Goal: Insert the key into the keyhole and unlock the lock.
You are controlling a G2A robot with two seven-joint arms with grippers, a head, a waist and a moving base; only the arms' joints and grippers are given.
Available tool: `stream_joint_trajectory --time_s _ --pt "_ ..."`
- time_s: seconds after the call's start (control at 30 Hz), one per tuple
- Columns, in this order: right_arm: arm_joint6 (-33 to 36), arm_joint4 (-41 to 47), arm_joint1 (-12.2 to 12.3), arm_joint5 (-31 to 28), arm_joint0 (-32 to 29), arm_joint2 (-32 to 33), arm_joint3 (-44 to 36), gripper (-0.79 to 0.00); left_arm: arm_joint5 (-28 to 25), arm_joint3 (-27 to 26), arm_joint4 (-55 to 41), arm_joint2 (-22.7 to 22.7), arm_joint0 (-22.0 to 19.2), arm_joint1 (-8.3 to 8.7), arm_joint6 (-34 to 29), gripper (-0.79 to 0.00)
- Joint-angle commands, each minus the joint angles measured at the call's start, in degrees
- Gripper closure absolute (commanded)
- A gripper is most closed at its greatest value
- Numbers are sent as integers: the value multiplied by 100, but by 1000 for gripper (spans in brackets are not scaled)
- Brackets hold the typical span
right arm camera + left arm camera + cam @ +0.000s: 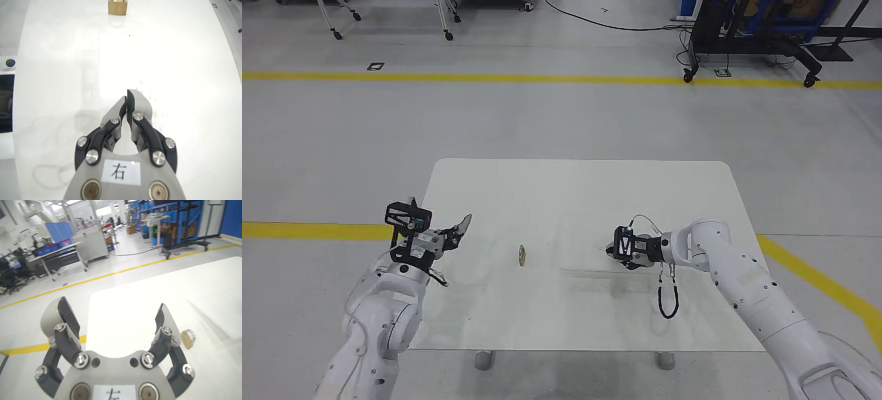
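A brass padlock (522, 256) with a silver shackle lies on the white table (582, 190), between the two arms. My left gripper (455, 232) hovers at the table's left edge, open and holding nothing; the left wrist view has the padlock (188, 338) just beyond one finger (163, 317) of my left gripper (112, 306). My right gripper (609, 250) sits low over the table to the right of the padlock, pointing at it. In the right wrist view its pads (129, 106) are pressed together at the right gripper's (126, 95) tip, and the padlock (117, 7) stands straight ahead, well apart.
A black cable loop (670, 295) hangs from my right forearm over the table's front right part. Bare table surface lies between the right gripper and the padlock. Beyond the table are the floor and yellow floor lines (542, 78).
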Motion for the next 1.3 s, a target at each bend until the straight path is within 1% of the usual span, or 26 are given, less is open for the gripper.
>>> stream_joint_trajectory --time_s 0.0,0.13,0.23,0.33,0.43,0.57,0.8,0.93,1.07,1.17,1.27 --pt "0 0 0 0 0 0 0 0 -477 247 -6 578 -734 -40 -416 -785" --pt "0 0 0 0 0 0 0 0 -1140 967 -79 1750 -2025 -201 -1037 -785" --pt "0 0 0 0 0 0 0 0 -1586 1611 -375 2532 -2801 -366 -1442 -785" --pt "0 0 0 0 0 0 0 0 -1785 2208 -385 3166 -3408 -528 -1839 -785" --pt "0 0 0 0 0 0 0 0 -1847 2647 -210 3707 -3823 -683 -2070 -785" --pt "0 0 0 0 0 0 0 0 -1583 3102 -54 4199 -4104 -875 -2010 -785" --pt "0 0 0 0 0 0 0 0 -1493 3718 178 4847 -4338 -1147 -2112 -785" --pt "0 0 0 0 0 0 0 0 -1415 4027 336 4995 -4418 -1239 -2079 -785" --pt "0 0 0 0 0 0 0 0 -1301 4197 336 5041 -4432 -1312 -2009 -785" --pt "0 0 0 0 0 0 0 0 -1304 4317 358 5064 -4445 -1351 -1977 -785" --pt "0 0 0 0 0 0 0 0 -1429 4539 499 5165 -4432 -1386 -1927 -785"
